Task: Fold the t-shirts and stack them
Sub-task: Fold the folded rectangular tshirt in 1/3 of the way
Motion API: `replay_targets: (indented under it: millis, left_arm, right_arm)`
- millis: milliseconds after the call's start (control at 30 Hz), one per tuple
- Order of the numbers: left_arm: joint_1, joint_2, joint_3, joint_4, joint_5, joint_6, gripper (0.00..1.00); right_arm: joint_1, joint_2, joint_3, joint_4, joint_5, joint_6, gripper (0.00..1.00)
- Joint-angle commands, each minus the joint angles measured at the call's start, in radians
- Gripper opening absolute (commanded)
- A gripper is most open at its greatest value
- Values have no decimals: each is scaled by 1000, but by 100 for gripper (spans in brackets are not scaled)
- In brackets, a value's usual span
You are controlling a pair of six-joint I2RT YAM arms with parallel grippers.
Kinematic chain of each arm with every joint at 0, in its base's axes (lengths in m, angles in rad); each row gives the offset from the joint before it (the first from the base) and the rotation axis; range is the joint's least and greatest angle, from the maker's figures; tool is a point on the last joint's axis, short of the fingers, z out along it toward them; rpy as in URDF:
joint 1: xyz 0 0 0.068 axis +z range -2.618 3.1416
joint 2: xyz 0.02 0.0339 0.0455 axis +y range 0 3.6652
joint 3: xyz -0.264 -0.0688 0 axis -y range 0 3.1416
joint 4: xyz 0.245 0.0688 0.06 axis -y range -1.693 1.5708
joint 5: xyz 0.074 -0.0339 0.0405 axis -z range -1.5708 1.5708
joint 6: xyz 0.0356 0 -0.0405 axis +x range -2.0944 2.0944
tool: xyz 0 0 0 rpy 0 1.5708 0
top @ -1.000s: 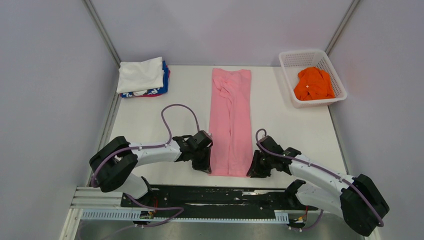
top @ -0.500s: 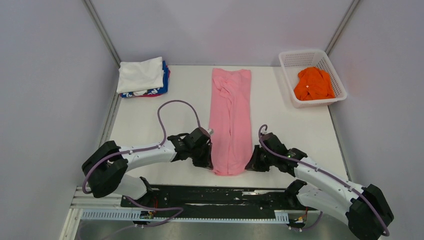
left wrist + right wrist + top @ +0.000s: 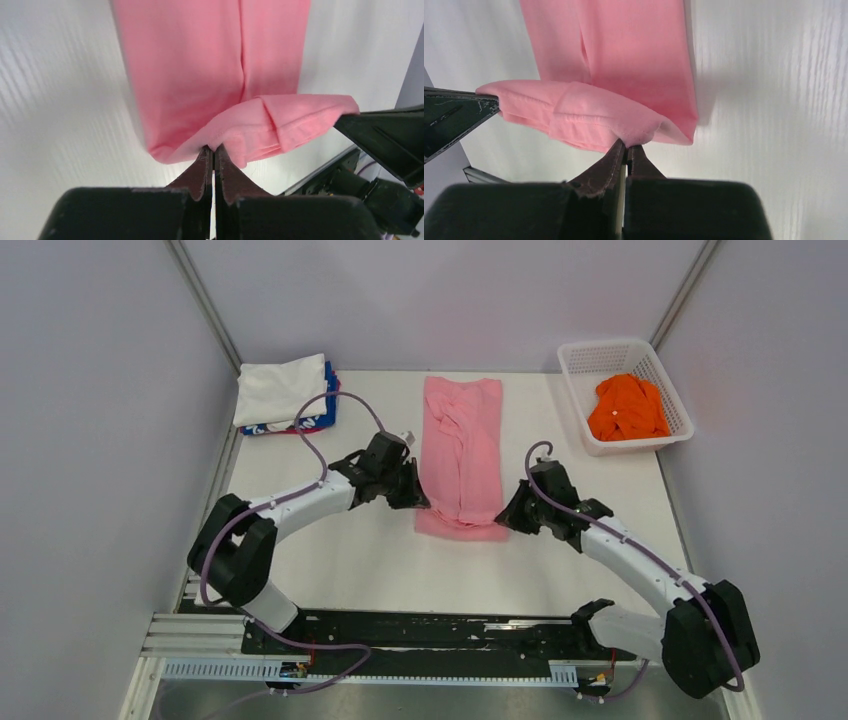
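Note:
The light pink t-shirt (image 3: 462, 440) lies as a long strip in the middle of the table, its near end lifted and doubled back over itself. My left gripper (image 3: 421, 502) is shut on the left corner of that near hem (image 3: 235, 135). My right gripper (image 3: 502, 516) is shut on the right corner (image 3: 634, 131). Both hold the hem a little above the cloth below, close to its near end. The folded white t-shirt (image 3: 281, 388) lies on the blue/red one (image 3: 330, 400) at the back left. The orange t-shirt (image 3: 626, 406) lies crumpled in the basket.
A white plastic mesh basket (image 3: 590, 358) stands at the back right by the right wall. Grey walls close in the table on the left, back and right. The black rail with the arm bases (image 3: 420, 632) runs along the near edge.
Both grippers have carried the pink shirt's near hem away from the near edge toward the back, folding the lower part over the rest. The strip now looks much shorter.

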Motion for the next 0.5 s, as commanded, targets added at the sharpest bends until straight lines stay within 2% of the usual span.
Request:
replay_targets:
  millis: [0,467]
  left_arm:
    - [74,76,115,33,44,34,0]
    - [216,379,450,-13,128,90,0]
  right_arm:
    - [-69,79,111,106,-17,-72,0]
    - [-235,437,402,176,-114,-177,0]
